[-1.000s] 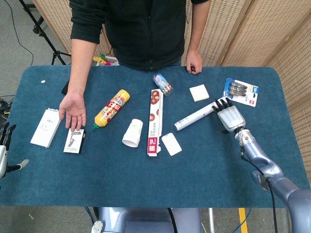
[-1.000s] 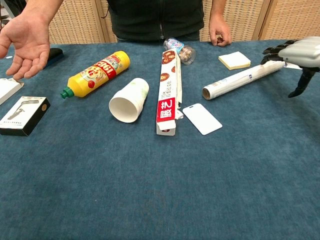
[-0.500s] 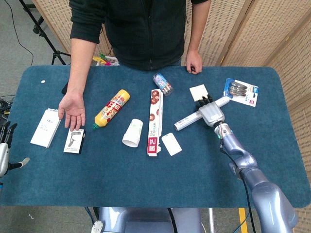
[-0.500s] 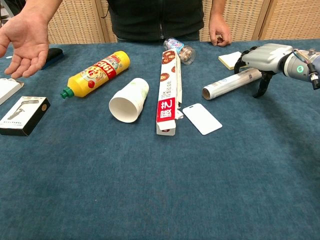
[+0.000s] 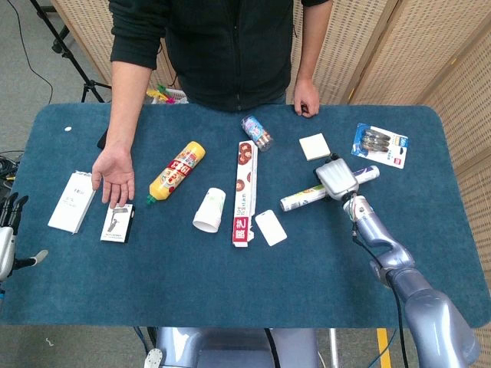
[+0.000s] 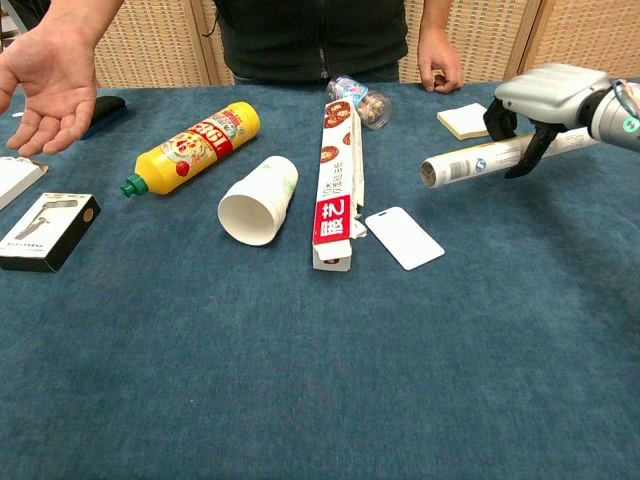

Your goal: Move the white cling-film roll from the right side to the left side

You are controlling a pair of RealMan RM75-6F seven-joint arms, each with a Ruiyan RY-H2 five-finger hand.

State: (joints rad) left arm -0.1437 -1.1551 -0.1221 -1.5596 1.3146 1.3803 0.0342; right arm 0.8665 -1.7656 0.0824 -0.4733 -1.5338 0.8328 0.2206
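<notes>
The white cling-film roll (image 5: 301,199) (image 6: 465,162) is right of centre, slanting from near left to far right. My right hand (image 5: 337,180) (image 6: 545,95) grips it around its middle from above, fingers curled over it. The roll's near end seems raised a little off the blue table (image 5: 230,291). My left hand (image 5: 8,238) hangs at the table's far left edge, fingers apart and holding nothing; the chest view does not show it.
Left of the roll lie a white card (image 5: 270,228), a long red-and-white box (image 5: 243,192), a paper cup (image 5: 209,209) and a yellow bottle (image 5: 178,171). Sticky notes (image 5: 314,146) and a blister pack (image 5: 381,144) lie behind. A person's hand (image 5: 115,176) hovers over boxes at left.
My right hand came in from the right, closed over the roll's middle, and has lifted and shifted it slightly. The left hand has stayed put.
</notes>
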